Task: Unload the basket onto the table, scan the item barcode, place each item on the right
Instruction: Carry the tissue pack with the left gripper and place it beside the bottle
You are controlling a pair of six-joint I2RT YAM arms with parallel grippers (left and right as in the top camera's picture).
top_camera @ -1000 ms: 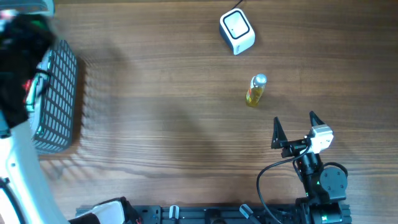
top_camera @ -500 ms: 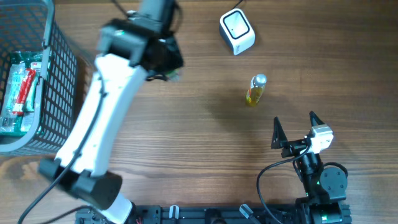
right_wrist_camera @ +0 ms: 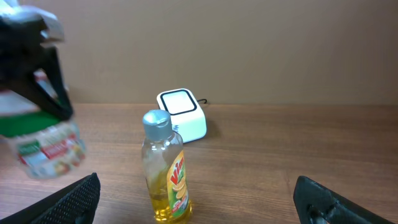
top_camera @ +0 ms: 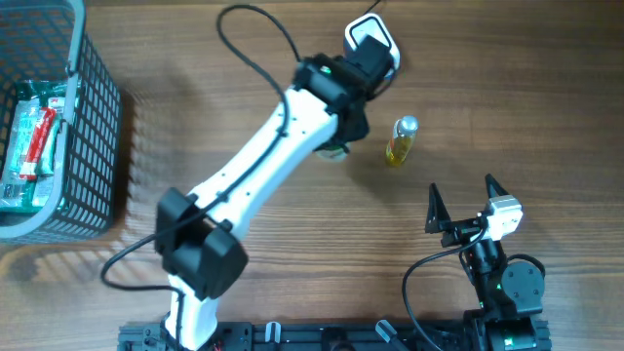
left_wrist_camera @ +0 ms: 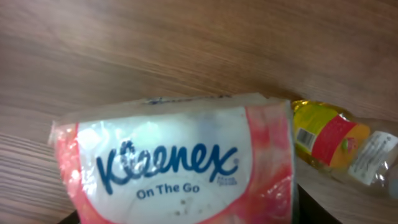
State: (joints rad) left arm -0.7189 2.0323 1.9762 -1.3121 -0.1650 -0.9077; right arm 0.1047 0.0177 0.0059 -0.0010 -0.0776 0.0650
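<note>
Overhead: left arm [top_camera: 255, 174] stretches from 7 o'clock to the scanner [top_camera: 369, 37] at 1 o'clock, its wrist over the scanner's near edge; the held item is mostly hidden under the arm here

Left wrist: tissue pack [left_wrist_camera: 174, 162] fills the frame, label to camera, bottle [left_wrist_camera: 333, 140] standing on the surface at its 3 o'clock

Right wrist only: left gripper [right_wrist_camera: 46, 106] clamped on the blurred pack from above, at 9 o'clock of the bottle, scanner behind

Right gripper [top_camera: 461, 187] at 5 o'clock overhead, jaws wide, holding nothing

Basket [top_camera: 97, 146] at 10 o'clock, packets inside
</note>
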